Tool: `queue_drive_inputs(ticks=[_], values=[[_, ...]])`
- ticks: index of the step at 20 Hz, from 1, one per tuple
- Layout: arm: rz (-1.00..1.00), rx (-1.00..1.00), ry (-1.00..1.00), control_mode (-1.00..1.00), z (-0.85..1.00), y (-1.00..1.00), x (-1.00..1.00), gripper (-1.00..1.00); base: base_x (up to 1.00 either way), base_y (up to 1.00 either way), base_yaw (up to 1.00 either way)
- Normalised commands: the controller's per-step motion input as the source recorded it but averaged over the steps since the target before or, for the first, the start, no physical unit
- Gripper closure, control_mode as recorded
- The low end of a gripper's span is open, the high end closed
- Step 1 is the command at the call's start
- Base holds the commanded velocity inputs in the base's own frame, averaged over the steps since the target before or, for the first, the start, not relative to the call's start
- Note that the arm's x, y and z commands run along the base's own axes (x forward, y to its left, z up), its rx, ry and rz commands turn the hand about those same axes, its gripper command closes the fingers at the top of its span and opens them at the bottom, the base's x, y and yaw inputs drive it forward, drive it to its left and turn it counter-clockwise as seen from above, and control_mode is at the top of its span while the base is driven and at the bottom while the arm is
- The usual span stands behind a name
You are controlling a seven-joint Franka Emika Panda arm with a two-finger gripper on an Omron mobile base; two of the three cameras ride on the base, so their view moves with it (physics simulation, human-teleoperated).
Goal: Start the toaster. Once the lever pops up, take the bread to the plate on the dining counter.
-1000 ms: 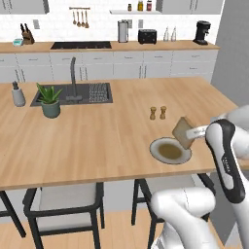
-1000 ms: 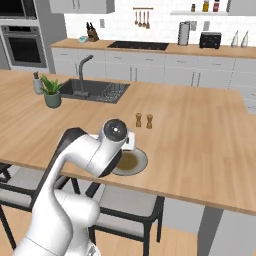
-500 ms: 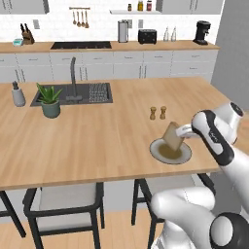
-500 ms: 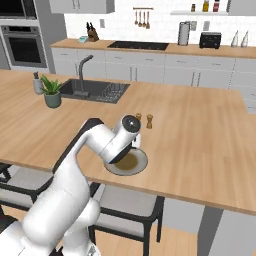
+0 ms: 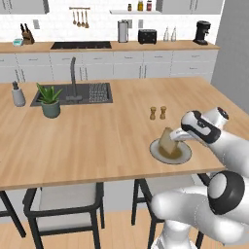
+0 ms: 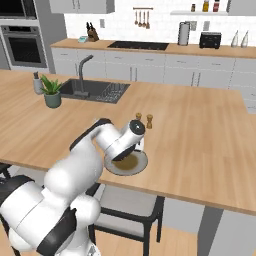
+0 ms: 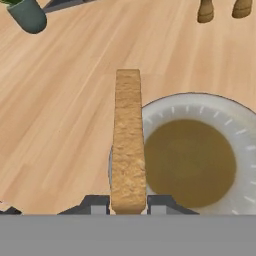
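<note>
My gripper is shut on the bread, a tan slice with a darker crust. It holds the slice on edge and tilted, low over the left part of the plate. In the hand view the bread stands edge-on between my fingertips, over the left rim of the greyish plate with its brownish centre. The plate lies near the front edge of the dining counter. On the back counter stands the black toaster.
Two small shakers stand just behind the plate. A potted plant, the inset sink with its tap and a soap bottle are at the left. Stools stand below the counter's front edge.
The arm has carried the bread leftwards and downwards, from beside the plate to low over it. The grip has not changed.
</note>
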Motion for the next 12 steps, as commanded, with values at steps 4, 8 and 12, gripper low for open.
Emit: queue_drive_inputs(ticks=[4,8,12], values=[[0.0,0.0,0.0,-1.0,-0.42,0.0,0.25,1.0,0.0,0.0,0.0],[0.0,0.0,0.0,-1.0,-0.28,0.0,0.09,1.0,0.0,0.0,0.0],[0.0,0.0,0.0,-1.0,-0.33,-0.03,0.27,1.0,0.0,0.0,0.0]])
